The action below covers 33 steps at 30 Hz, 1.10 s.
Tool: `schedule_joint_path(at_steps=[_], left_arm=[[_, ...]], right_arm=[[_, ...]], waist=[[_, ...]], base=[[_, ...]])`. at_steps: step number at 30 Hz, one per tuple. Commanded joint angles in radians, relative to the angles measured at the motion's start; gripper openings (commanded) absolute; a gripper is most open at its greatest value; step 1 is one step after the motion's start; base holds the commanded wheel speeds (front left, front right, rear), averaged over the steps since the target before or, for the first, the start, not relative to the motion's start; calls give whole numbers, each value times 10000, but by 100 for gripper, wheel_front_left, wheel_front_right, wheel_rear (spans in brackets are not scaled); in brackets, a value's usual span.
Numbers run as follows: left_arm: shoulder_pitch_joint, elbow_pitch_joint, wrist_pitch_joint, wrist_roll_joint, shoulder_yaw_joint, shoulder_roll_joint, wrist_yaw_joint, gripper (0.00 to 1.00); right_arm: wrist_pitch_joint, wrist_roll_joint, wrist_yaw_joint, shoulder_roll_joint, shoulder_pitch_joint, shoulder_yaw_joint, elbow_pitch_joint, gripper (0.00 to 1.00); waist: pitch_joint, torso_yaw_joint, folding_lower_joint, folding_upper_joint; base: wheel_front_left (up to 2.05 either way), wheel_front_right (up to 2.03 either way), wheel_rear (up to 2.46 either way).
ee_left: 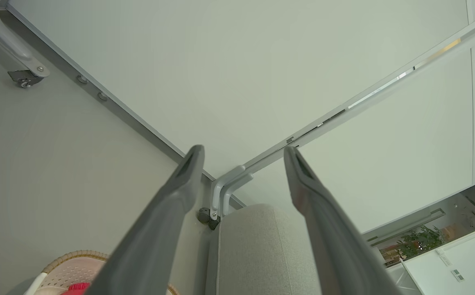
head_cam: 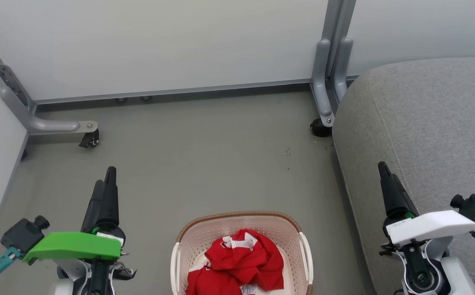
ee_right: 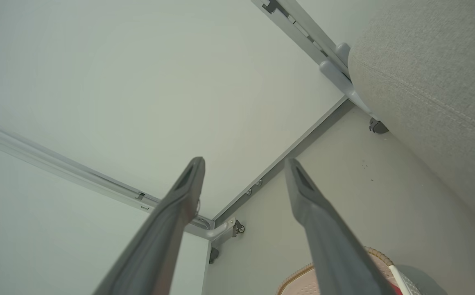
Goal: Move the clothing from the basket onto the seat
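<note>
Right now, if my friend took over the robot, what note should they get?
Left hand: open, empty, up in the air left of the basket.
Right hand: open, empty, by the seat.
Things: the red clothes lie heaped in the basket, which stands on the floor between the hands. The seat is on the right.
Done: nothing; no clothes on the part of the seat in view.
Left: grab the clothes and put them on the seat.

Downward head view; basket [head_cam: 198,237] in all.
</note>
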Motion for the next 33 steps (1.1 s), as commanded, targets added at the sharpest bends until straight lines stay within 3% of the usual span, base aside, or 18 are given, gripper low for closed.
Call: schedule_joint_path(at_steps=[1,17,33], left_arm=[[-160,-158,-100,460,-96,123,-26,100],[-35,8,-634,2891,-418,169,-32,100],[105,304,-1073,4734,-539,131,-38,100]], right_arm=[[-122,-481,6,-81,-125,71,-187,100],[-652,-3230,8,-112,-85,465,-246,100],[-1100,-5205,8,-8,20,565,-27,100]], waist=[[-1,0,-1,0],[-4,-15,-1,0],[-23,-18,-1,0]], base=[[0,0,0],[0,0,0],[0,0,0]])
